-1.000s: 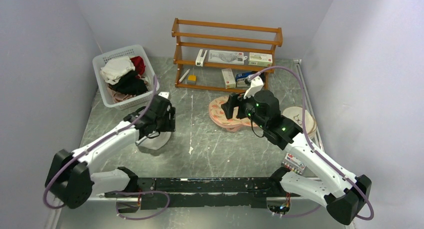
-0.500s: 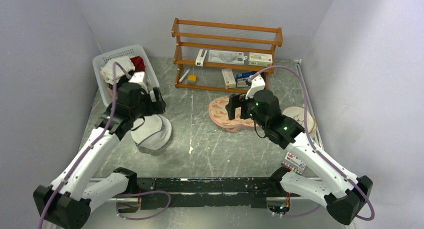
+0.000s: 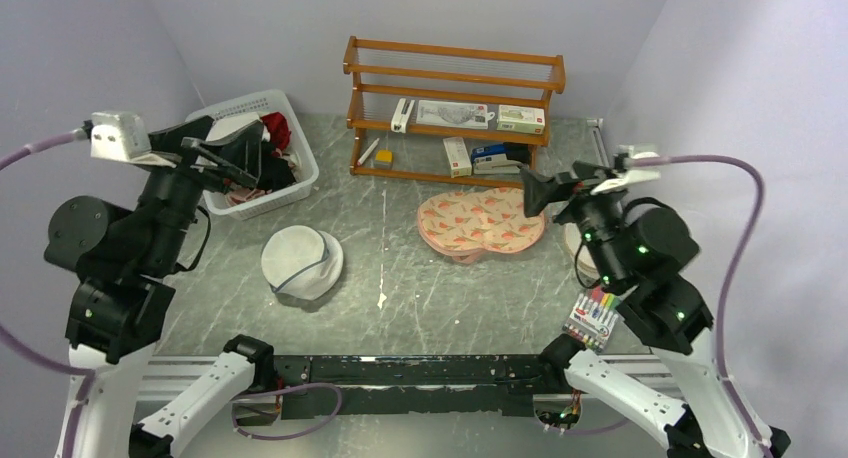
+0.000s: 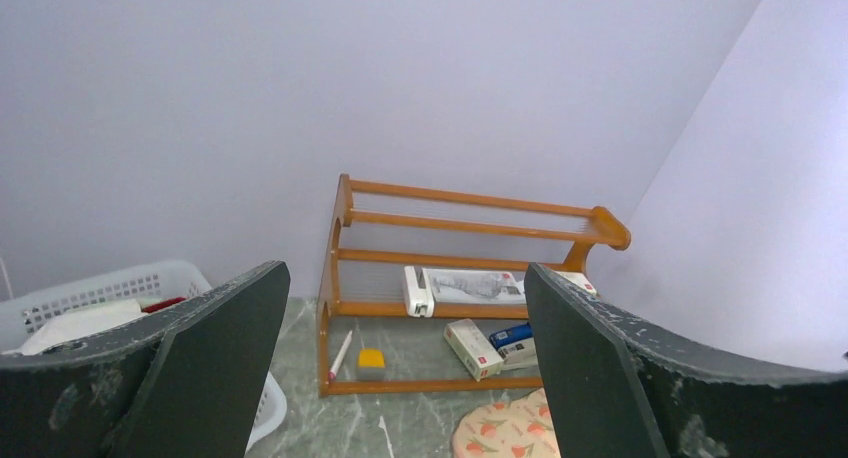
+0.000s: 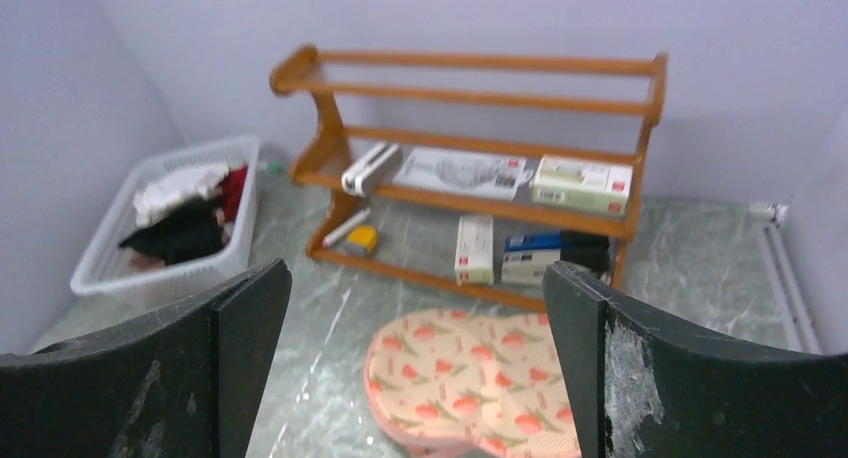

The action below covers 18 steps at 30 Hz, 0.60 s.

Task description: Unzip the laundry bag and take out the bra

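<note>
Item 1. One left gripper (image 3: 214, 152), held high above the desk's (image 3: 420, 288) left side. In the left wrist view (image 4: 402, 276) its two fingers (image 4: 215, 328) stand widely spread, with nothing between them.

Item 2. One white slatted basket (image 3: 236, 107) at the far left corner. It holds a heap of clothes in white, red, black and pink; the number of pieces cannot be told.

Item 3. One laundry bag (image 3: 300, 262), a white mesh dome with a thin dark zip line. It sits on the desk in front of the basket, well apart from both grippers. Whether the zip stands open cannot be told.

Item 4. One wooden rack (image 3: 455, 78) against the back wall.
- Middle shelf, three things: a white stapler (image 3: 402, 115), a clear flat packet (image 3: 451, 113) and a pale box (image 3: 521, 118).
- Bottom shelf, four things: a pen (image 3: 368, 152), a small yellow piece (image 3: 383, 158), a white and red box (image 3: 457, 156) and a blue pack (image 3: 495, 156).

Item 5. One bra (image 3: 480, 223), pink with a fruit print. Its two padded cups lie side by side on the desk in front of the rack, outside the bag and well to its right.

Item 6. One right gripper (image 3: 566, 184), held above the desk to the right of the bra. In the right wrist view (image 5: 415, 273) its fingers are likewise wide apart and empty.

Item 7. One pack of coloured markers (image 3: 593, 316) beside the right arm.
</note>
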Each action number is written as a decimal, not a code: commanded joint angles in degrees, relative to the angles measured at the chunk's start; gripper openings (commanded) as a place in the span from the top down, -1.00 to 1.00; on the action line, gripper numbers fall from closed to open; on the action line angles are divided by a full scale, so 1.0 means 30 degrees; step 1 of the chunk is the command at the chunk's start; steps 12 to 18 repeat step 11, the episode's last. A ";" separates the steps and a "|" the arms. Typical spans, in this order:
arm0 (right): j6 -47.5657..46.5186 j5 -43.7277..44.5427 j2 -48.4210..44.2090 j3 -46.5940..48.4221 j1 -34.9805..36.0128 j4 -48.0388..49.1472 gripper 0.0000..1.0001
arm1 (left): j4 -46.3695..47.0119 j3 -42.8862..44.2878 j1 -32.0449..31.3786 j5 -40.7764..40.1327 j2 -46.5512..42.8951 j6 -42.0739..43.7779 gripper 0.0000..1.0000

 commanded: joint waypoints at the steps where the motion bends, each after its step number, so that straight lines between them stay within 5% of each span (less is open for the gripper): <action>1: -0.1092 0.1017 -0.0613 0.0734 -0.0099 0.0280 -1.00 | -0.0012 0.0019 0.0107 -0.0079 -0.0454 0.0564 -0.99; 18: -0.1177 0.0894 -0.1495 -0.1087 -0.0104 0.1546 -1.00 | -0.0485 -0.0655 0.0107 -0.0173 -0.0922 -0.0011 -0.97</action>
